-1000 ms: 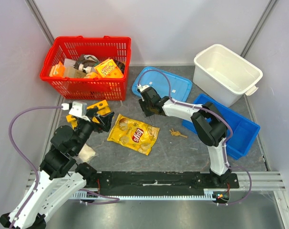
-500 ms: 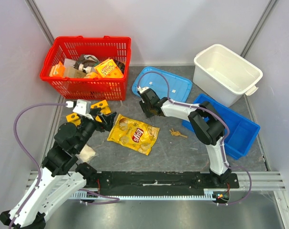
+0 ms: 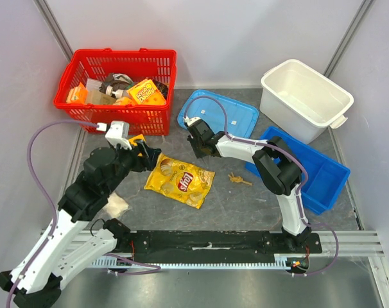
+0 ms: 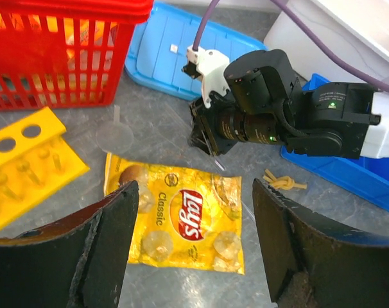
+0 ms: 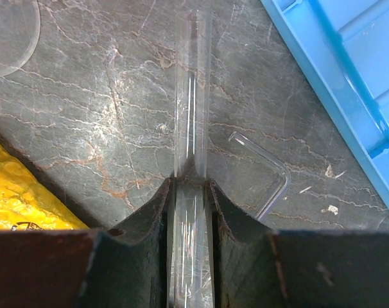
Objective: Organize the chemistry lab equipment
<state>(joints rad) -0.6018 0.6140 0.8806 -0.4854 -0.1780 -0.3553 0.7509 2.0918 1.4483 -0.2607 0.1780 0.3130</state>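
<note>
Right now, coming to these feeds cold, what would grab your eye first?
The yellow Lay's chip bag lying flat in the centre, out of place among lab gear, and the cluttered red basket at the far left. Then, in the right wrist view, the right fingers clamped on a clear glass test tube, a bent glass tube beside it.

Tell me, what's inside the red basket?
In the red basket lie a yellow box, an orange pack and a dark and white thing. They are piled up, so whatever is under them is hidden.
</note>
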